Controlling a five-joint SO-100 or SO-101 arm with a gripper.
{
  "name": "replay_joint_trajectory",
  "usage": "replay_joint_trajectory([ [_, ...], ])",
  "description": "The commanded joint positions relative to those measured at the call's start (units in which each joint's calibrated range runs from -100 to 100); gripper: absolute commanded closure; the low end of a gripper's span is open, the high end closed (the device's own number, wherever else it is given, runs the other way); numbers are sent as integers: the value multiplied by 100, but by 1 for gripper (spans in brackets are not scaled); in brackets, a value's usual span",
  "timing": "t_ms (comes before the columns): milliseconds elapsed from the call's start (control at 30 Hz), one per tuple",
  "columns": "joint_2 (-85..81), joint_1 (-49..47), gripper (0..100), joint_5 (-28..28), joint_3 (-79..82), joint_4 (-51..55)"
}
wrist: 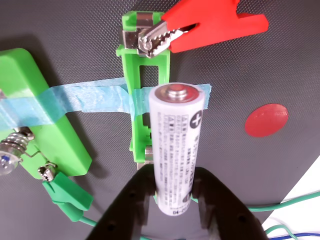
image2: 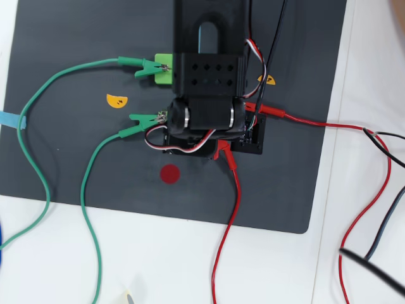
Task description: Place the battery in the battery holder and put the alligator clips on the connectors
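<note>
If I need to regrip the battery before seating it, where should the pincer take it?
Grip the battery at its lower half, on the curved sides, from the near end as the pincer does in the wrist view. That leaves the plus end free to enter the battery holder.

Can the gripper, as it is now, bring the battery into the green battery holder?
Probably yes: the gripper holds the battery right over the battery holder, whose frame looks open; the red clip bites only its far tab.

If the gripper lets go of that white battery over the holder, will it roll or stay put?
The battery is a smooth cylinder, so on the flat dark mat it would probably roll. Dropped into the battery holder, the green side rails would likely stop it. Its glossy wrap looks slippery in the gripper.
</note>
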Motion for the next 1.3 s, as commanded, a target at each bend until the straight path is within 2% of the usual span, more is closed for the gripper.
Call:
replay_joint_trajectory([
  [0, 28, 107, 99, 22, -46, -58],
  [600, 571, 250, 99, 28, -11, -258],
  [1267, -252, 240, 99, 126, -11, -162],
])
